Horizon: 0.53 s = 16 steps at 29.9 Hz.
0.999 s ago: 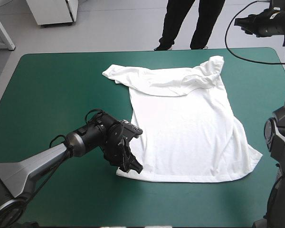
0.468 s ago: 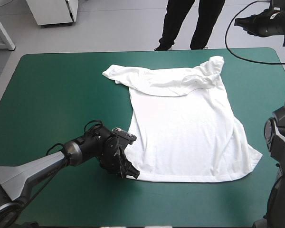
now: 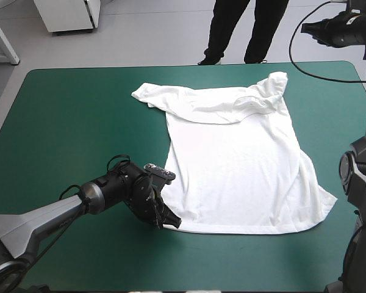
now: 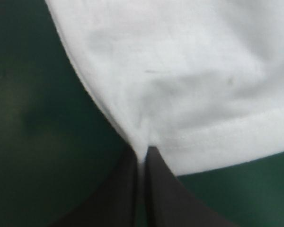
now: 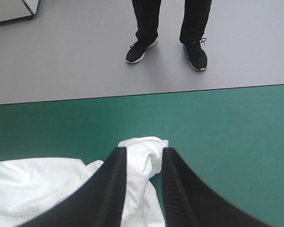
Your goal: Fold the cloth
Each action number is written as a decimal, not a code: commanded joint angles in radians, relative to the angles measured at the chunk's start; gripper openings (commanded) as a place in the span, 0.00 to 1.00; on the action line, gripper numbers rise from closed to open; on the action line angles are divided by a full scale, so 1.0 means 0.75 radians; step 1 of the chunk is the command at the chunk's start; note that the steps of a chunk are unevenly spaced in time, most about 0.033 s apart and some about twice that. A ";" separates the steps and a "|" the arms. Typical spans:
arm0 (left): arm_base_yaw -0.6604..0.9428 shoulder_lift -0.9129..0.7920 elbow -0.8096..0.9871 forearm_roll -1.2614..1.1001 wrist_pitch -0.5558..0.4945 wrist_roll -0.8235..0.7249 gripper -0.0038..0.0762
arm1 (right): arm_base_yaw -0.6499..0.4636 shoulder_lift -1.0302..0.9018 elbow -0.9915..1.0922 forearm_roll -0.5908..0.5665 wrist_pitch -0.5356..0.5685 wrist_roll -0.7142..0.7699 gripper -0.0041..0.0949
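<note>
- At the T-shirt's (image 3: 238, 177) near-left corner, the hem (image 3: 256, 232) is being pinched by the left gripper (image 3: 169, 221). Its black fingers (image 4: 123, 198) are being pressed all but together, with a thin fold of white cloth caught between them.
- The right gripper (image 5: 141, 150) is being held high over the far right of the table (image 3: 67, 122). Its fingers are apart and nothing is being gripped. The bunched sleeve (image 5: 142, 142) is being seen through the gap, well below.
- The T-shirt is being left spread on the teal-green cover, from the table's centre to its right, with its top close to the far edge.
- Step in hand, as judged: a corner grab for the first fold.
- To do it well, the pinch should be kept firm, since only a small bite of hem is being held.
- The corner should be lifted just clear of the cover and carried low and slowly.
- Only one corner is being held, so the other hem corner is likely to drag and skew the fold.
- The long axis is running near to far, with the hem toward the near edge and the neck end toward the far edge.
- The axis is leaning a little, so the hem end is sitting further right.
- The other sleeve (image 3: 147, 93) is being stretched out toward the far left.
</note>
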 commanded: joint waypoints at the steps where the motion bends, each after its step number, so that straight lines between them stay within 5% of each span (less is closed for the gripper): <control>1: -0.010 -0.018 -0.007 -0.002 -0.085 -0.006 0.02 | -0.007 -0.094 -0.038 -0.044 0.005 -0.015 0.30; 7: -0.010 -0.018 -0.007 -0.002 -0.092 -0.006 0.02 | -0.007 -0.257 0.278 -0.108 0.008 -0.017 0.45; 16: -0.010 -0.018 -0.007 -0.002 -0.118 -0.006 0.02 | -0.035 -0.591 1.002 -0.108 0.002 -0.005 0.45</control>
